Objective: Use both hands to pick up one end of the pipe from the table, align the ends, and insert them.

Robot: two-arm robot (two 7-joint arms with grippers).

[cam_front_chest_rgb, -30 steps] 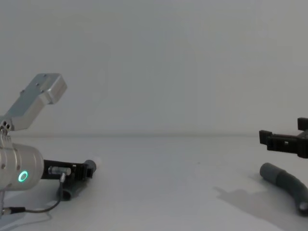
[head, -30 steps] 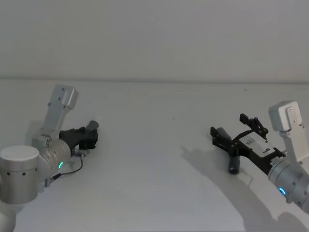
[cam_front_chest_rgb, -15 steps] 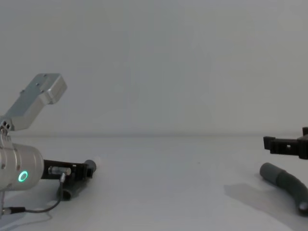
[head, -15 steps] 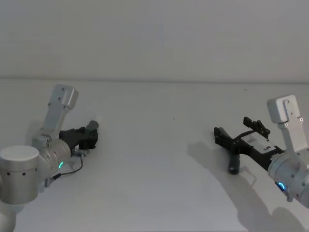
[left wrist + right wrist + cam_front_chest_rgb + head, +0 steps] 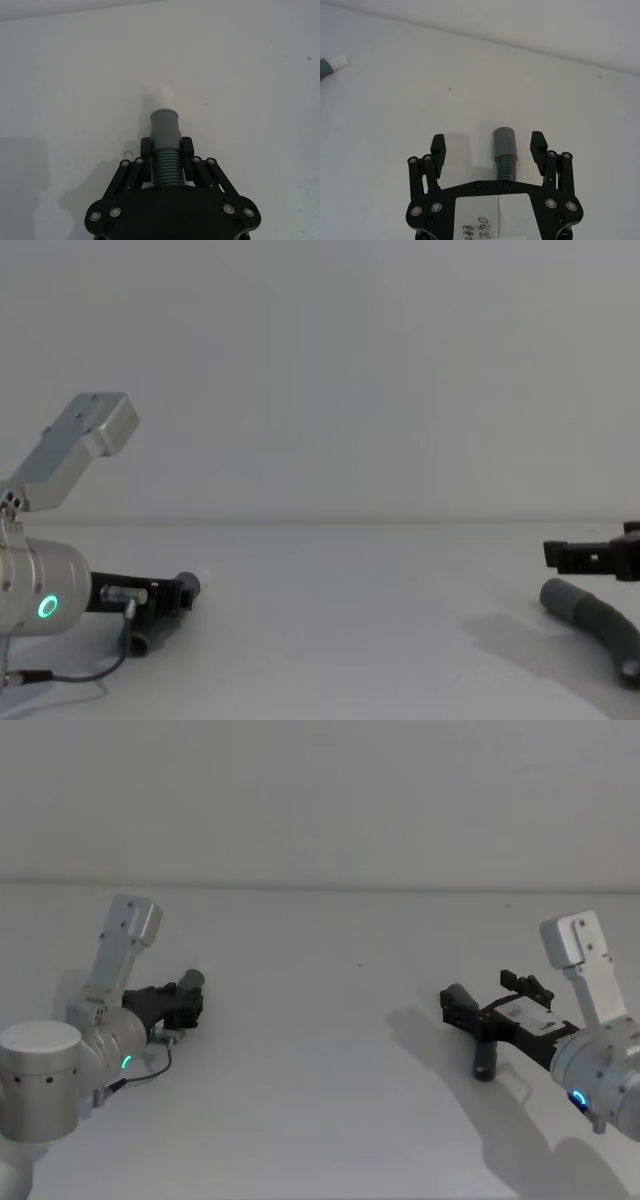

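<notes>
Left gripper (image 5: 165, 150) was clamped on the left hose piece (image 5: 165, 167) at the ribs, just behind its grey cuff (image 5: 164, 127) and white tip (image 5: 162, 100), low on the bench (image 5: 330, 1070). Right gripper (image 5: 488, 141) was wide open and held nothing, hovering over the right hose piece (image 5: 505, 159) lying on the bench. Hose sat off-centre between the fingers (image 5: 538, 142). Best to centre first, drop down, then close on the ribs behind the cuff, leaving that end free for mating.

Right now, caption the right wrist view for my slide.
Open right gripper framing the grey cuff of the ribbed hose piece on the table, not yet gripping.
</notes>
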